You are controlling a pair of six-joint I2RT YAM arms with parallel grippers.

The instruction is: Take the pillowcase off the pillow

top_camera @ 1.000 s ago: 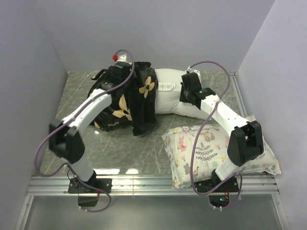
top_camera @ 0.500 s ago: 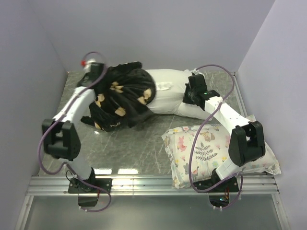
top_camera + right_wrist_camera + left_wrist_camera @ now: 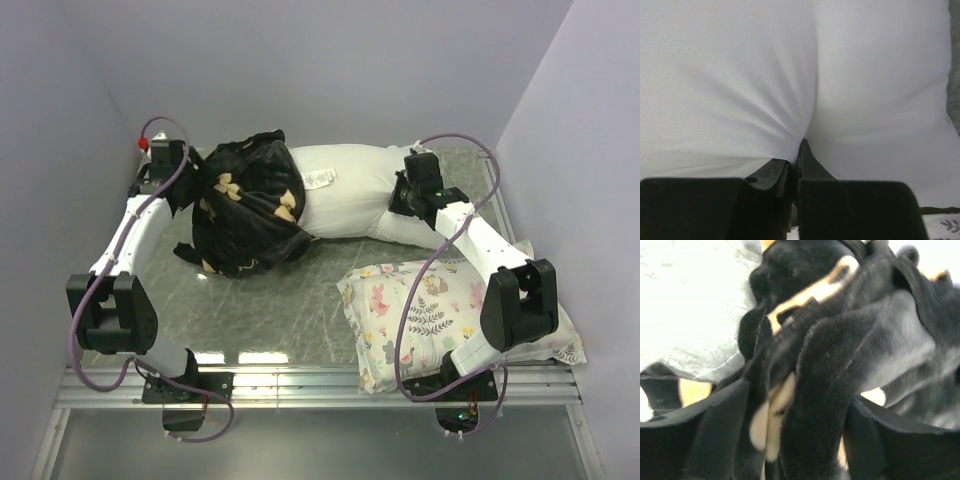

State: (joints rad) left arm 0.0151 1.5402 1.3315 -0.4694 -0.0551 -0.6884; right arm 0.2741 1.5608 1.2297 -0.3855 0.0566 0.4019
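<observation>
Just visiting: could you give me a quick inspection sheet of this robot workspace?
Surface: grey marbled table.
Job's things: black flowered pillowcase bunched over the left end of the white pillow; most of the pillow bare.
Clutter: floral-print pillow at near right.
Grippers: right gripper has its jaws shut, pinching the pillow; left gripper in the pillowcase folds, grip unclear.
Cables: purple cables loop along both arms.
Surroundings: plain lilac walls on three sides.

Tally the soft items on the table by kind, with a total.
Pillows: 2, the white pillow and the floral pillow
Pillowcases: 1, the pillowcase
Total: 3
</observation>
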